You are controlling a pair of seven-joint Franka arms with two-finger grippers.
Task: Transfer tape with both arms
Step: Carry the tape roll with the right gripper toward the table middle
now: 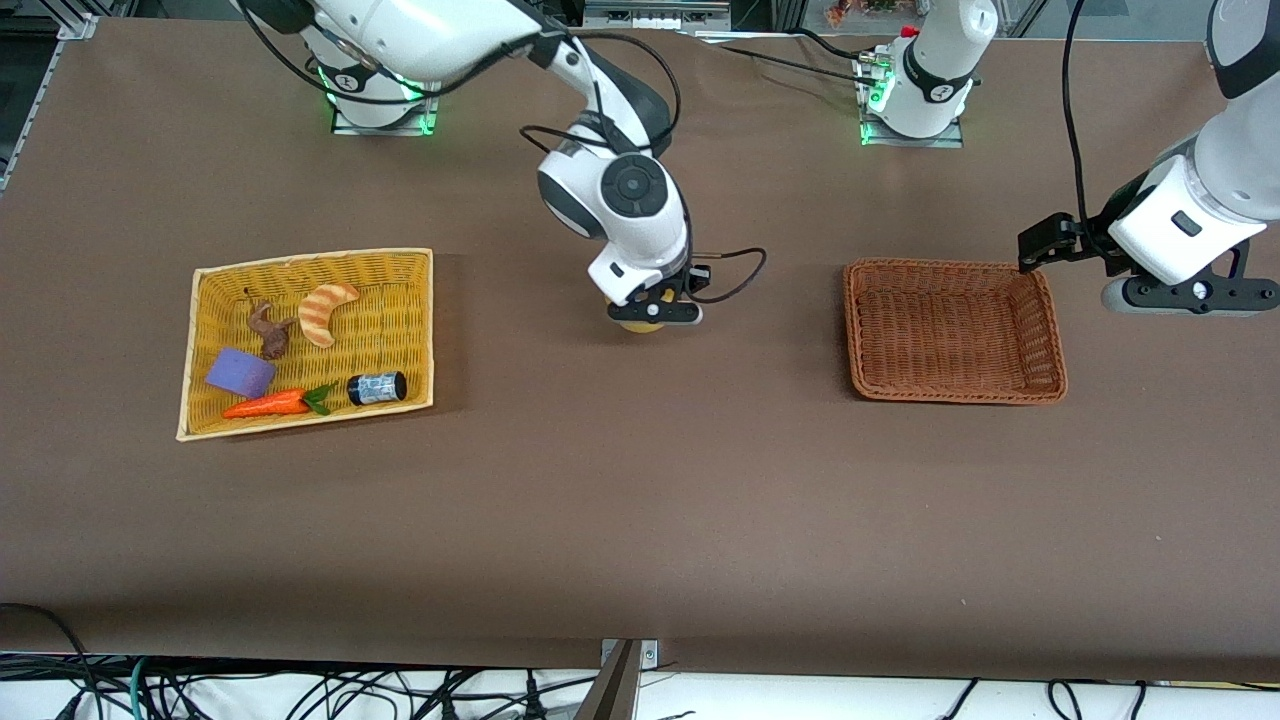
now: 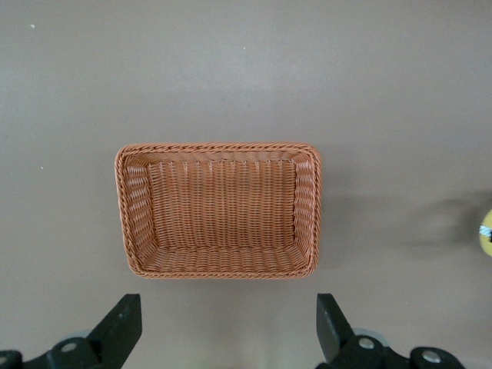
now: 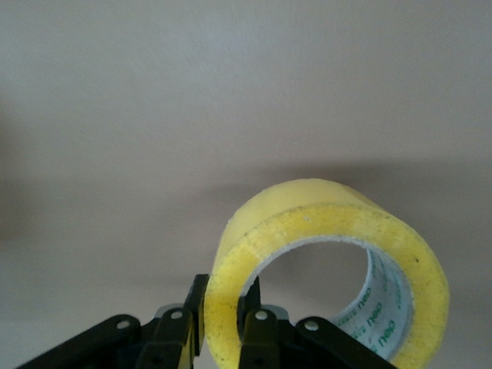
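Note:
The tape (image 3: pixel 323 223) is a yellow roll with a pale inner core, held off the table. My right gripper (image 3: pixel 224 296) is shut on the roll's wall, one finger outside and one inside the ring. In the front view the right gripper (image 1: pixel 655 312) hangs over the middle of the table with a bit of the tape (image 1: pixel 640 325) showing beneath it. My left gripper (image 2: pixel 228 327) is open with nothing between its fingers, and it waits in the air beside the brown basket (image 2: pixel 218 209). In the front view the left gripper (image 1: pixel 1040 245) is over the basket's corner toward the left arm's end.
A brown wicker basket (image 1: pixel 952 330) holding nothing stands toward the left arm's end. A yellow basket (image 1: pixel 310 340) toward the right arm's end holds a croissant toy (image 1: pixel 326 312), a carrot (image 1: pixel 270 403), a purple block (image 1: pixel 240 373), a brown figure (image 1: pixel 270 330) and a black-capped cylinder (image 1: pixel 377 387).

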